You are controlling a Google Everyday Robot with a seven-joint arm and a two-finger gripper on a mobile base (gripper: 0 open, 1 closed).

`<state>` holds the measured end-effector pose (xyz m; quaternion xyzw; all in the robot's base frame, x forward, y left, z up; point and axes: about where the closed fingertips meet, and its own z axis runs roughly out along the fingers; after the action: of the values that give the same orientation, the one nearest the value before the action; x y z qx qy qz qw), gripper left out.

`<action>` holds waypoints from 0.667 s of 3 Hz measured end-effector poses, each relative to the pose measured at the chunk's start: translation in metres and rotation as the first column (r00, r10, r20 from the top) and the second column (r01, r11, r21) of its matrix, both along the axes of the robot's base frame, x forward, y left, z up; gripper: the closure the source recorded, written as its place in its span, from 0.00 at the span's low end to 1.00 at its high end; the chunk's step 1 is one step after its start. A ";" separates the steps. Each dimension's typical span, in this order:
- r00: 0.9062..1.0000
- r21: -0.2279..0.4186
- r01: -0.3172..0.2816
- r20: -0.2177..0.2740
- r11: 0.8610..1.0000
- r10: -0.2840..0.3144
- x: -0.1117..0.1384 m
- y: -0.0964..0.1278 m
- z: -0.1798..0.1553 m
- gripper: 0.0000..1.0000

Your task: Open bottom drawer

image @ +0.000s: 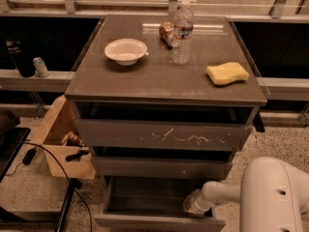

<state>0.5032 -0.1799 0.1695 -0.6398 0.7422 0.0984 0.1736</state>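
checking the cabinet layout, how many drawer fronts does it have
3: the scratched top front, the middle front below it, and the bottom drawer at floor level, pulled out. The gripper sits inside the bottom drawer near its right end.

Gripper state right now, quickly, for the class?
Gripper: cannot be told; it sits inside the open bottom drawer, near its right front corner.

Lab-like test space: speckled floor (280, 144), cable (57, 162), cardboard box (48, 127); pincer (192, 206) inside bottom drawer (159, 222).
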 end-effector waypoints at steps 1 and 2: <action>1.000 0.000 0.000 0.000 1.000 0.000 0.000 0.000 0.000 0.51; 1.000 0.000 0.000 0.000 1.000 0.000 0.000 0.000 0.000 0.21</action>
<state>0.5032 -0.1799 0.1695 -0.6398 0.7422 0.0984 0.1736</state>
